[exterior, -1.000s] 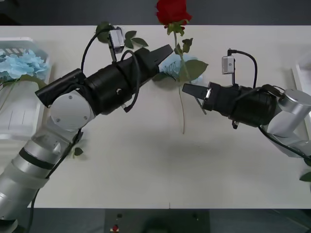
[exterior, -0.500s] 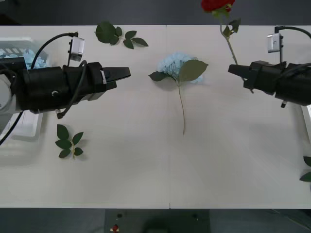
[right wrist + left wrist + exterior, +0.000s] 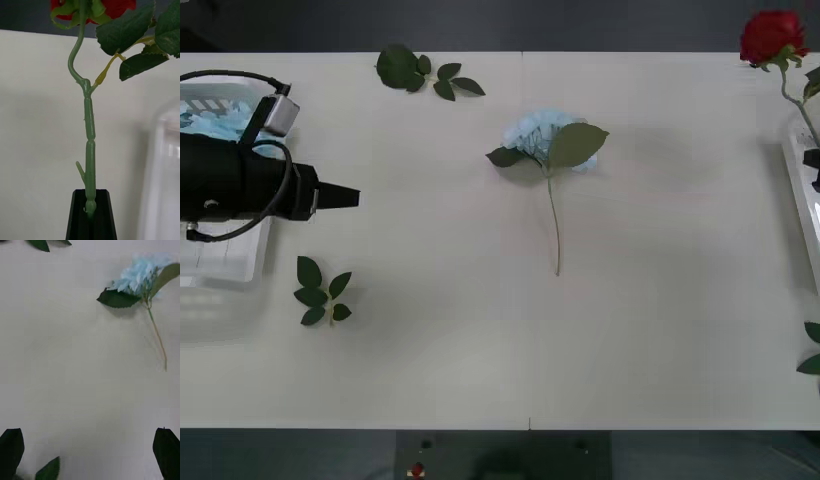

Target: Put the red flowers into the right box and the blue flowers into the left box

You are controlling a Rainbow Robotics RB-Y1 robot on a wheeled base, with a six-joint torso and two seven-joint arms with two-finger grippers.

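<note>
The right gripper (image 3: 91,215) is pinched tight on the stem of a red rose (image 3: 772,37), holding it up over the right box (image 3: 802,205) at the table's right edge. The left gripper (image 3: 90,444) is spread wide above the table just right of the left box (image 3: 225,262). One blue flower (image 3: 545,140) lies flat in the middle of the table (image 3: 480,340).

No text, label, brand, number or sign can be read anywhere in these views.
</note>
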